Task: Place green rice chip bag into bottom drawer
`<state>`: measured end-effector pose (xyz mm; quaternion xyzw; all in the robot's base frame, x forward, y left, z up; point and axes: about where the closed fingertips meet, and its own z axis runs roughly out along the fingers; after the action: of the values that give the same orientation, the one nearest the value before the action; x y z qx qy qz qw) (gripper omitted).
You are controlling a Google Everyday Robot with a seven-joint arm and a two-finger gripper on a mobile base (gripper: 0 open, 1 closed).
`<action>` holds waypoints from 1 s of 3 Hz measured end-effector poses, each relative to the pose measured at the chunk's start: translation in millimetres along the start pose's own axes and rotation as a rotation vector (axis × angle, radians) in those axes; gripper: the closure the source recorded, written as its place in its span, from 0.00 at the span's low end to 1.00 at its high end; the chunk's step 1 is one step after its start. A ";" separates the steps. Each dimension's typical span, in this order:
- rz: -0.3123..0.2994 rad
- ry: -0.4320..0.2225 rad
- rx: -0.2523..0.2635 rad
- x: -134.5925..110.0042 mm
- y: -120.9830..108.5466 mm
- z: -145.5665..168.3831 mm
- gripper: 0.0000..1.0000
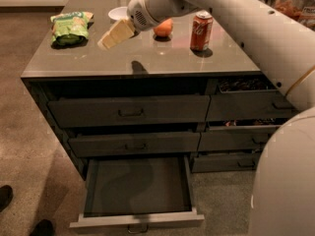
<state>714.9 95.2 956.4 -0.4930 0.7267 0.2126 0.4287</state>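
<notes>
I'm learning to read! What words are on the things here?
Red can: white writing, too blurred to read.
Green bag: white writing, too blurred to read.
Gripper, over the counter near the bag: no writing.

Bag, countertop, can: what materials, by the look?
Bag: probably thin plastic film, crinkled and glossy. Countertop: smooth semi-gloss grey, laminate or stone, unclear; shows dim reflections. Can: likely aluminium, shiny top rim. Gripper hovers over the countertop between bag and can.

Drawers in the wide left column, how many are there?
3: top drawer, middle drawer, and bottom drawer, pulled out. None seem hidden. The gripper hovers over the countertop near the green rice chip bag.
</notes>
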 end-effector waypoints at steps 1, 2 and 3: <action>0.017 -0.030 -0.004 -4.9 -3.7 23.4 0.00; 0.029 -0.077 -0.011 -15.1 -10.3 69.7 0.00; 0.054 -0.130 -0.001 -20.8 -17.6 120.4 0.00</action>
<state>783.5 187.0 910.5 -0.4584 0.7104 0.2560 0.4687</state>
